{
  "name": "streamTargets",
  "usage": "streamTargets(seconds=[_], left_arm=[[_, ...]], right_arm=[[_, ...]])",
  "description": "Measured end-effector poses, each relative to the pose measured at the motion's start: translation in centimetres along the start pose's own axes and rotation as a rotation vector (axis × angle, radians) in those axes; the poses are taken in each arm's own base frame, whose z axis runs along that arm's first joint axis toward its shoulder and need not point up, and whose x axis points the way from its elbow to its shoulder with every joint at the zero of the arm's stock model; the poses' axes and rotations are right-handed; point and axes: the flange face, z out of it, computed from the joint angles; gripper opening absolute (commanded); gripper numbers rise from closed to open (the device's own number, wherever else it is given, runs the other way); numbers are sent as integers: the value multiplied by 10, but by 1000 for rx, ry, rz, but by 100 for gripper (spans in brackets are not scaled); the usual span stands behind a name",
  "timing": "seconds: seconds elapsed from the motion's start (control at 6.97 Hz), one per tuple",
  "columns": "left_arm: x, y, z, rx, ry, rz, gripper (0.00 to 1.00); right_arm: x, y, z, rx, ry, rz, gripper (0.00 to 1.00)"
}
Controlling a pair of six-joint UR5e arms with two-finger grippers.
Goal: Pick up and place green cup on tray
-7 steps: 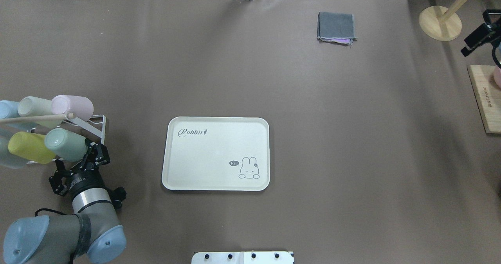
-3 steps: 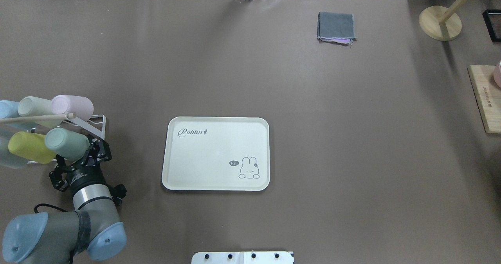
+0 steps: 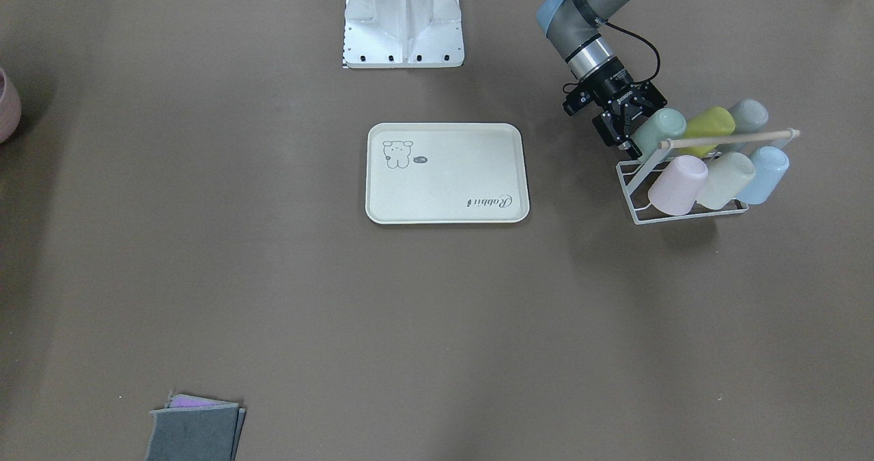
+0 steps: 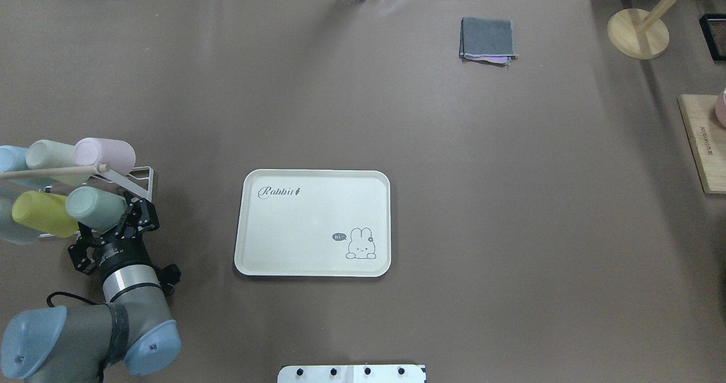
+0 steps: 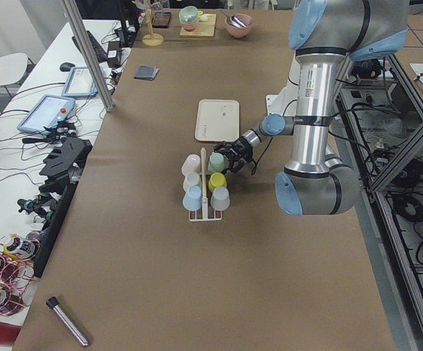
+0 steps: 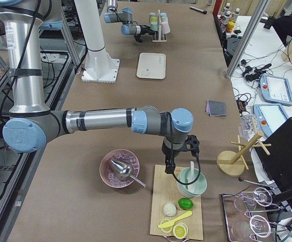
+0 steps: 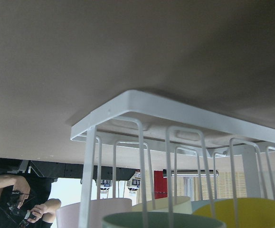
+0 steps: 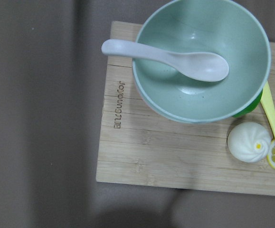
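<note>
The green cup (image 4: pixel 93 208) lies tilted on a peg of the white wire rack (image 4: pixel 142 181) at the table's left edge, next to a yellow cup (image 4: pixel 39 214). It also shows in the front view (image 3: pixel 661 126) and as a rim at the bottom of the left wrist view (image 7: pixel 161 219). My left gripper (image 4: pixel 113 230) is open, its jaws spread on either side of the cup's mouth end (image 3: pixel 631 119). The cream tray (image 4: pixel 312 222) lies flat and bare to the right of the rack. My right gripper (image 6: pixel 178 151) hovers over a far cutting board; it is open.
The rack also holds pink (image 4: pixel 108 151), cream (image 4: pixel 51 153) and blue (image 4: pixel 10 157) cups under a wooden bar (image 4: pixel 51 171). A folded grey cloth (image 4: pixel 488 40) and a wooden stand base (image 4: pixel 638 34) lie at the back right. A cutting board (image 8: pixel 175 152) carries a green bowl (image 8: pixel 199 61).
My left gripper has shifted slightly left and closer around the green cup's mouth. The dark part of the right arm at the view's right edge has left the overhead view.
</note>
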Motion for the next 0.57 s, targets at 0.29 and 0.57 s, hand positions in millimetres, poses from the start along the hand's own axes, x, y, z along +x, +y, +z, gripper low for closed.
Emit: streamTargets(seconds=[0.29,0.57], left_arm=[[3,-6,6,-13,3,10,88],[3,-8,6,-14,4,19,70]], right_arm=[[7,8,4,-27,-62,85,99],[10,8,0,-24,-78,106,100]])
